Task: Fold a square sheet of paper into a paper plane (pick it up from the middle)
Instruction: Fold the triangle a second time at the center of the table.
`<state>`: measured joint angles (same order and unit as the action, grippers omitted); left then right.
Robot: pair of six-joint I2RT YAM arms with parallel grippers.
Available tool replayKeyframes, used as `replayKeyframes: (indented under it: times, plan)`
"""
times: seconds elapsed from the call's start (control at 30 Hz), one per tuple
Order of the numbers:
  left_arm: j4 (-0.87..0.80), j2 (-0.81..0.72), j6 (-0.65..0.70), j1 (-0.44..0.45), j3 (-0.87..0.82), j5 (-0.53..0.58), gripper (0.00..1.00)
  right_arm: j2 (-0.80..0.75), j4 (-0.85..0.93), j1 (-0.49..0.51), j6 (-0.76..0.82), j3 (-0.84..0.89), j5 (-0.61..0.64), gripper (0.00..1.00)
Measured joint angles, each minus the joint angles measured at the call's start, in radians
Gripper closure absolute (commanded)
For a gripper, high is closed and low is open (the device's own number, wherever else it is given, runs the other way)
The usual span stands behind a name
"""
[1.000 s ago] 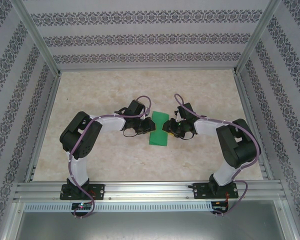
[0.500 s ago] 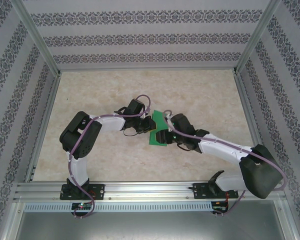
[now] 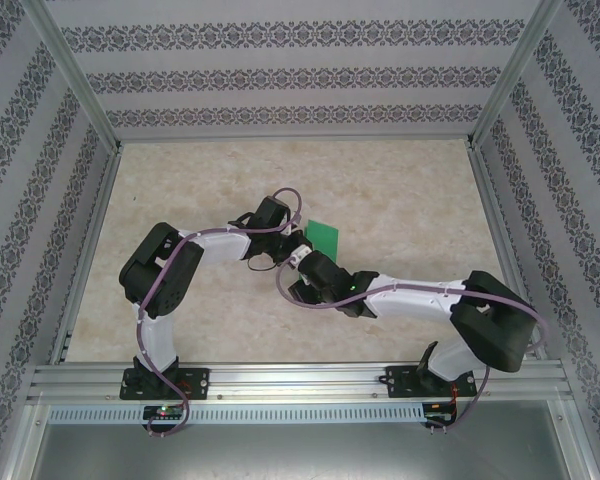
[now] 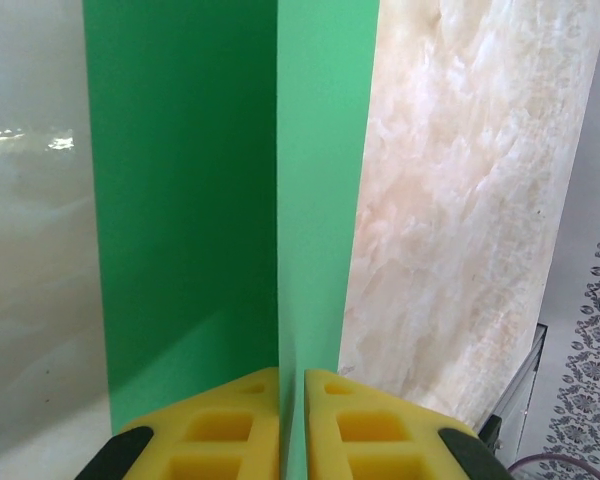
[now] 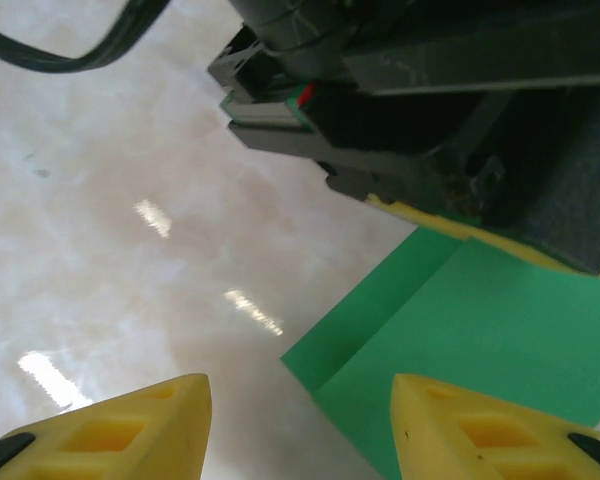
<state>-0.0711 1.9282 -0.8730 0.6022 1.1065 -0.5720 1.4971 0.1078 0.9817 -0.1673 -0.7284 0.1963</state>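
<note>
Now the right hand (image 5: 300, 425) has swung from the sheet's right side round to its near end, its arm stretched low across the bench (image 3: 400, 190). Its jaws have widened to about half, with nothing between them. The left hand (image 4: 292, 430) stays slightly open around a raised fold of the sheet (image 3: 323, 236), which lies mid-bench, one layer stepped over another at the near corner. I judge the right hand is lining up for the next crease, not yet gripping. From above, the right arm covers the sheet's near part. The left wrist view cuts off its far end, and whether the right fingertips touch the bench is unclear.
</note>
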Motion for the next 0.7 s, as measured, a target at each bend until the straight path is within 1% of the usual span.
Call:
replayKeyframes:
  times: [0.2, 0.37, 0.43, 0.57, 0.7]
  plan:
    - [0.0, 0.0, 0.0, 0.0, 0.0, 0.0, 0.85, 0.051, 0.027, 0.007, 0.024, -0.047, 0.1, 0.57]
    - [0.0, 0.0, 0.0, 0.0, 0.001, 0.0, 0.85, 0.079, 0.037, 0.018, 0.032, -0.05, 0.124, 0.62]
    - [-0.001, 0.0, 0.0, 0.0, 0.002, 0.0, 0.85, 0.086, 0.041, 0.024, 0.031, -0.05, 0.128, 0.66]
    - [-0.001, 0.0, 0.0, 0.0, 0.006, 0.0, 0.85, 0.086, 0.042, 0.026, 0.028, -0.05, 0.138, 0.81]
    - [-0.001, 0.0, 0.0, 0.0, 0.007, 0.001, 0.84, 0.079, 0.04, 0.026, 0.027, -0.05, 0.147, 0.92]
